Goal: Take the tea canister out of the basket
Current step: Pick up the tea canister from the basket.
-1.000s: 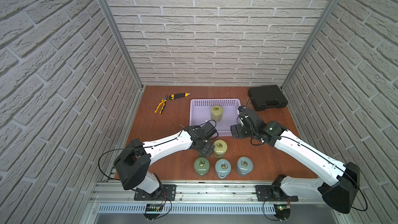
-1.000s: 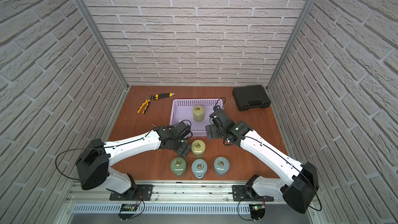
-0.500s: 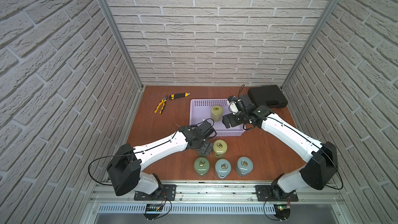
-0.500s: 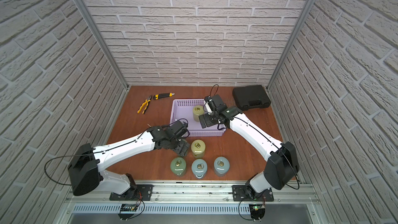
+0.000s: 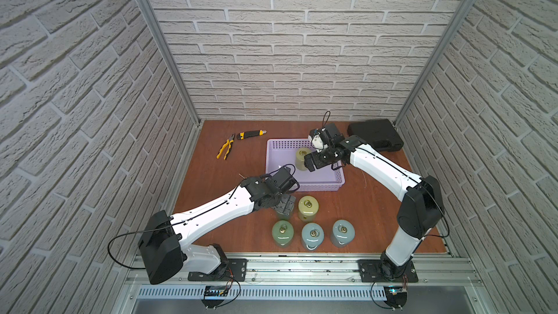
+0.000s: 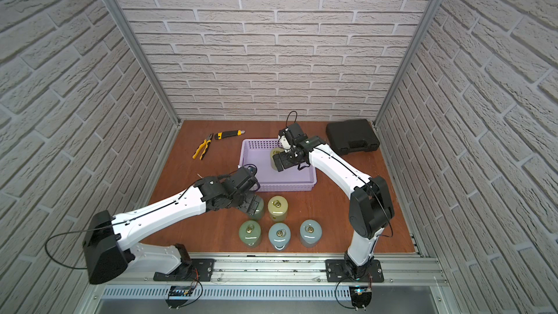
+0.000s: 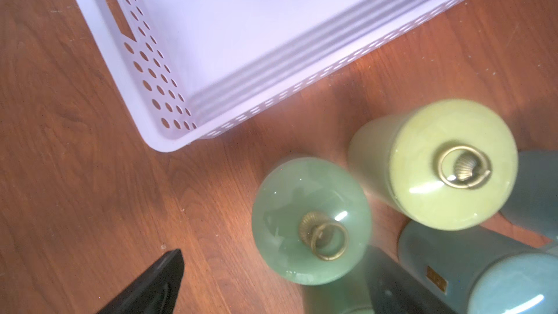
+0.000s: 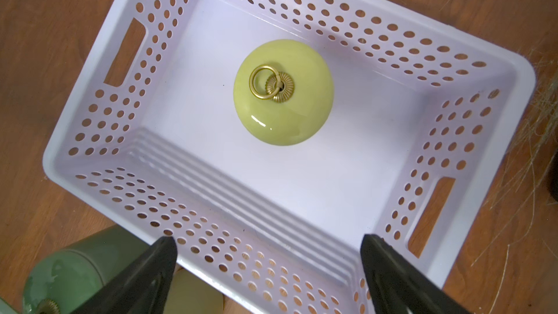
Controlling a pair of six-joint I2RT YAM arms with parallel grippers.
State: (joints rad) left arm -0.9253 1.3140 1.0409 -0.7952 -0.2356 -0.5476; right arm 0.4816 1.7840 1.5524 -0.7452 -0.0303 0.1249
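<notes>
3 white brick-pattern walls [image 5: 287,55], aluminium corner posts [image 5: 160,40], reddish-brown wooden tabletop [image 5: 371,215], even light

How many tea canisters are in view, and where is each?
6 canisters. One in the basket; five on the table: a front row of three, and two behind, one half hidden under the left gripper.

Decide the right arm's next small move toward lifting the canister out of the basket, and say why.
Probably ease the right claw forward and down around the yellow-green canister. It hangs open above the basket, fingers spread wider than the canister, which stands upright and alone, untouched.
</notes>
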